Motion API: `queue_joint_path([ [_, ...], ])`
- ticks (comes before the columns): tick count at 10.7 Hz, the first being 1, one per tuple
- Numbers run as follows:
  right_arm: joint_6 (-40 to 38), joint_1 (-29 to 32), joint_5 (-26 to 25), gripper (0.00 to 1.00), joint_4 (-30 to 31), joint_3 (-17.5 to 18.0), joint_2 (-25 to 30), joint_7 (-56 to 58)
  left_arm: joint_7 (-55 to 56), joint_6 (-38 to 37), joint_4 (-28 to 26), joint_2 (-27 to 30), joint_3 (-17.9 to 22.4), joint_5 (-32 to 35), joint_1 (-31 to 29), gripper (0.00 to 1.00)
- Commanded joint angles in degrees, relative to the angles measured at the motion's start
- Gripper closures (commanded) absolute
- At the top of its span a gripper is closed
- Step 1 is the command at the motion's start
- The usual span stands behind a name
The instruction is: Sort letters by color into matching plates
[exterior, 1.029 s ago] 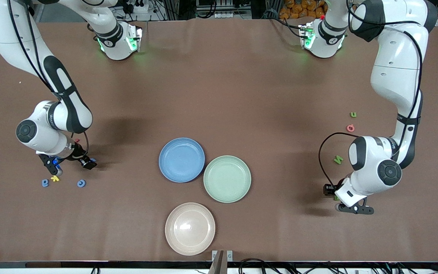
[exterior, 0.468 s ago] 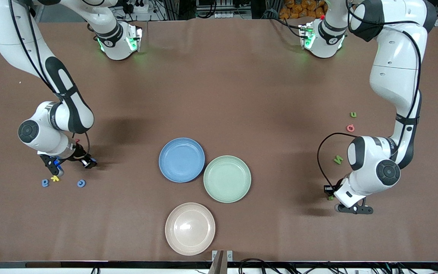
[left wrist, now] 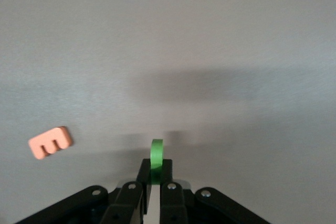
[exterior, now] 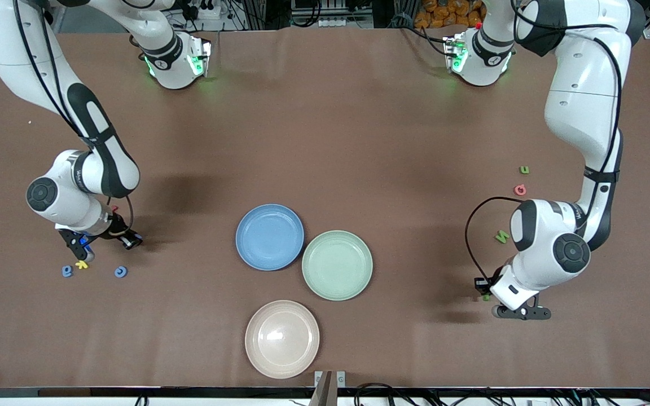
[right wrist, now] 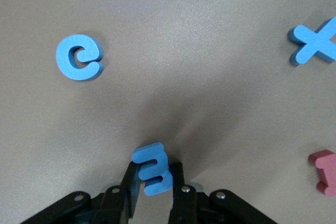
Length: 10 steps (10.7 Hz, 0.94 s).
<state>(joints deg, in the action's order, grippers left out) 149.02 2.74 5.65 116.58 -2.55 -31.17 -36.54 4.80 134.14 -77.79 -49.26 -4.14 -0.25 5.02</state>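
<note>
Plates sit together mid-table, the blue plate touching the green plate, and each arm holds the colour whose plate is the nearer of the two to it. The right gripper, low over its end of the table, is clamped on a blue letter. The left gripper, low over its own end, pinches a green letter edge-on.

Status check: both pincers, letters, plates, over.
Left pincer shut on green letter. Right pincer shut on blue letter. Blue plate and green plate hold nothing. Nothing in the way.
</note>
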Motion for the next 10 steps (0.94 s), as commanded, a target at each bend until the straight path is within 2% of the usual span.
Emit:
queue_joint_path([
  [1, 0.93, -0.37, 0.50, 0.87, -0.21, 0.09, -0.83, 3.46, 9.50, -1.95, -0.60, 2.32, 0.44, -0.10, 4.37, 1.00],
  [2, -0.38, -0.46, 0.50, 0.87, -1.17, 0.17, 0.04, 7.40, 12.23, -1.95, -0.60, 2.59, 0.44, -0.10, 5.69, 1.00],
  [4, -8.44, -1.50, 0.41, 0.86, -5.03, 0.35, 2.42, 15.83, 20.90, -2.04, -0.61, 3.47, -0.08, -0.19, 9.02, 1.00],
  [6, -14.09, -3.00, 0.32, 0.82, -9.17, 0.44, 3.30, 24.54, 30.84, -1.95, -0.43, 3.65, -1.91, -0.11, 11.32, 1.00],
  [9, -14.19, -8.70, -0.55, 0.82, -11.63, 0.44, 3.13, 35.28, 41.58, -0.38, 0.36, 3.56, -7.97, -0.10, 11.50, 1.00],
  [10, -14.19, -11.59, -0.56, 0.82, -12.69, 0.44, 3.13, 36.78, 44.39, 3.81, 1.06, 3.38, -8.78, -0.10, 12.46, 1.00],
])
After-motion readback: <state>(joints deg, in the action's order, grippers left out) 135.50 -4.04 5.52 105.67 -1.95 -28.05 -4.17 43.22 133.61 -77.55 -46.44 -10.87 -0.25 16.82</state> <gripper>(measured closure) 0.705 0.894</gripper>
